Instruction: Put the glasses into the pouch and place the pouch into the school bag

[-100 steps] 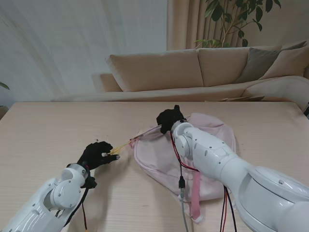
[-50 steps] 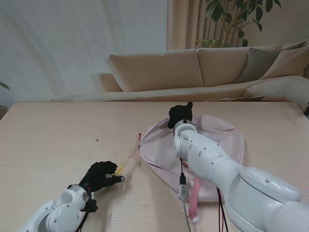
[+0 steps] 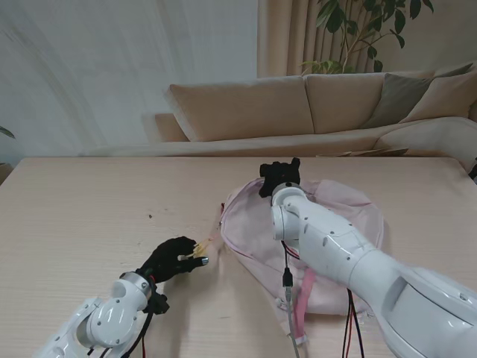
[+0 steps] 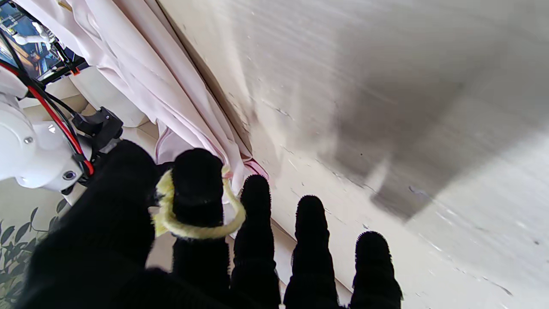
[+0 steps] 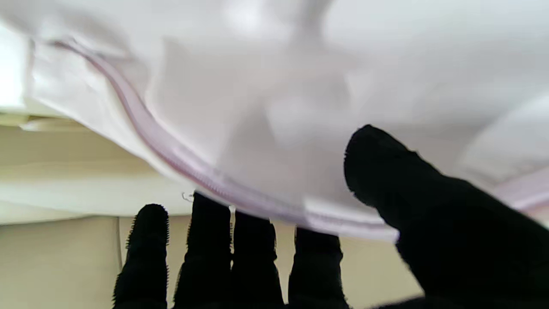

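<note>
The pink school bag [image 3: 350, 212] lies flat on the table right of centre. A yellow cord loop [image 3: 200, 250] on its zip pull runs from the bag's left corner. My left hand [image 3: 177, 258] is part open, hooked through that cord; the left wrist view shows the yellow cord loop [image 4: 198, 228] around one finger of the left hand [image 4: 257, 257], beside the school bag [image 4: 163, 94]. My right hand [image 3: 280, 176] is half open at the bag's far edge. In its wrist view the right hand [image 5: 326, 257] has its fingers beyond the school bag's [image 5: 266, 98] zip rim and its thumb [image 5: 429, 193] on the fabric. No glasses or pouch show.
A pink strap [image 3: 302, 302] trails off the bag's near side under my right arm, beside the arm's cables [image 3: 285, 280]. A beige sofa [image 3: 298, 104] stands past the table's far edge. Bare wood [image 3: 89, 201] spreads to the left.
My left hand drew the yellow cord nearer to me, then shifted right toward the bag. The right hand moved right and farther, and the bag slid right with it.
</note>
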`<state>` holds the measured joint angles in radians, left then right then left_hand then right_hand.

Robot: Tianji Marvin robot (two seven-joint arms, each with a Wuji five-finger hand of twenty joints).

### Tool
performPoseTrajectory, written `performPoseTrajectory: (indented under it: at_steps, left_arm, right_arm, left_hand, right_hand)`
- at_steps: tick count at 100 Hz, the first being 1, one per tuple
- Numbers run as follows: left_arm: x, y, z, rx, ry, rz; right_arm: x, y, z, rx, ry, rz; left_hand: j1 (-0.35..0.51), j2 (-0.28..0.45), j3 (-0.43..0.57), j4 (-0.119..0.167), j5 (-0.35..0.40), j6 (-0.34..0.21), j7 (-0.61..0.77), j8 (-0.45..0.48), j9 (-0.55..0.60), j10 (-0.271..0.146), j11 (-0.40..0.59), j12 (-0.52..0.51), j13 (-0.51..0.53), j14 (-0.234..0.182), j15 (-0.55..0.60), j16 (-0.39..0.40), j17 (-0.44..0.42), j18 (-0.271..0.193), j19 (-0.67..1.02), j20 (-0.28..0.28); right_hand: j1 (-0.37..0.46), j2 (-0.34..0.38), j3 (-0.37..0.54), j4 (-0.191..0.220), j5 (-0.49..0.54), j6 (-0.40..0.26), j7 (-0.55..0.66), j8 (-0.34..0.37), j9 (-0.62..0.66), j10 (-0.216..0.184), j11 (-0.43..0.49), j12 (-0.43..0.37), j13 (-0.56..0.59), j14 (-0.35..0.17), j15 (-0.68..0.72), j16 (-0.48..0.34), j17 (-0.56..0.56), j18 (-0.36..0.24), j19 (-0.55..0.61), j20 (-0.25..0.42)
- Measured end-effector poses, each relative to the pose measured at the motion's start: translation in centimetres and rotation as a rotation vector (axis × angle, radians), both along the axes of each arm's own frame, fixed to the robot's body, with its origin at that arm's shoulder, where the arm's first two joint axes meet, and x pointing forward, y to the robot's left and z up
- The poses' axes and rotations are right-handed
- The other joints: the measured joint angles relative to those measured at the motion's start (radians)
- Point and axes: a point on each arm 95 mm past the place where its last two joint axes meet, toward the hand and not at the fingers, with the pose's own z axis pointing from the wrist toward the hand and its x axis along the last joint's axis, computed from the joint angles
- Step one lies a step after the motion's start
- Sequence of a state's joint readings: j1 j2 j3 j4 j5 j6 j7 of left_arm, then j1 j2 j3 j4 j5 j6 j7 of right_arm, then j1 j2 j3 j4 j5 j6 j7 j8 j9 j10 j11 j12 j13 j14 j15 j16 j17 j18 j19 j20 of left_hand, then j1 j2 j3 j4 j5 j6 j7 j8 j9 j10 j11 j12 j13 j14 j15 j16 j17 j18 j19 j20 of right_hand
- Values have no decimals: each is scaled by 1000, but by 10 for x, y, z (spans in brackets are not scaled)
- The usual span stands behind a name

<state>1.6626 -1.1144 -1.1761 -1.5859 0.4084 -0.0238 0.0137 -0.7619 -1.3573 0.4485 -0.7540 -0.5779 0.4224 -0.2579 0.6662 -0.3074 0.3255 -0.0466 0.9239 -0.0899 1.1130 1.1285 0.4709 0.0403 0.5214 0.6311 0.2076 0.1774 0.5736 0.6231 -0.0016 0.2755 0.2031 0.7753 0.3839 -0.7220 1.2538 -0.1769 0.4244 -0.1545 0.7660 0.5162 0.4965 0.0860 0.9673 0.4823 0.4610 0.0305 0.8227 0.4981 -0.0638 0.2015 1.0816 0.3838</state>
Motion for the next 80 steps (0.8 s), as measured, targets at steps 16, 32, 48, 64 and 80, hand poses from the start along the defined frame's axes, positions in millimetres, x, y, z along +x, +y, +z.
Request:
performPoseTrajectory:
  at_steps: [16, 32, 48, 64, 80]
  left_arm:
    - [1, 0, -2, 10, -6, 4]
    - [2, 0, -4, 6, -3, 10]
    - [1, 1, -4, 0, -7, 17]
    - [-1, 3, 0, -3, -26, 32]
    - [-2, 6, 2, -3, -29, 43]
  right_arm:
    - [1, 1, 14, 9, -101, 213]
    - [-7, 18, 22, 50, -78, 497]
    - [-10, 35, 22, -49, 56, 659]
    - [-11, 47, 21, -101, 149, 762]
    - [-17, 56, 16, -184, 253, 811]
  left_hand:
    - [0, 0, 0, 0, 0, 0, 0, 0, 0, 0, 0, 0, 0, 0, 0, 0, 0, 0, 0, 0]
    - [0, 0, 0, 0, 0, 0, 0, 0, 0, 0, -19, -11, 0, 0, 0, 0, 0, 0, 0, 0]
    - [0, 0, 0, 0, 0, 0, 0, 0, 0, 1, -19, -12, 0, 0, 0, 0, -1, 0, 0, 0]
    - [0, 0, 0, 0, 0, 0, 0, 0, 0, 1, -19, -21, 0, 0, 0, 0, -1, 0, 0, 0]
    - [0, 0, 0, 0, 0, 0, 0, 0, 0, 1, -19, -21, 0, 0, 0, 0, -5, 0, 0, 0]
  right_hand:
    - [-8, -10, -8, 0, -214, -69, 55, -78, -215, -103, -66, -51, -87, -73, -70, -30, -15, -15, -135, -13]
    - [-7, -52, 21, 0, -260, -198, 9, -142, -250, -193, -150, -97, -146, -131, -187, -86, -15, -49, -139, 13]
    - [-4, -112, 66, 0, -260, -224, -21, -189, -259, -241, -258, -138, -199, -161, -338, -164, -15, -50, -190, -15]
    - [-2, -166, 83, -1, -277, -250, -42, -212, -265, -262, -344, -164, -239, -181, -399, -192, -25, -51, -287, -49]
    - [50, -261, 127, -2, -202, -273, -39, -214, -265, -262, -336, -165, -239, -181, -400, -203, -27, -49, -315, -49]
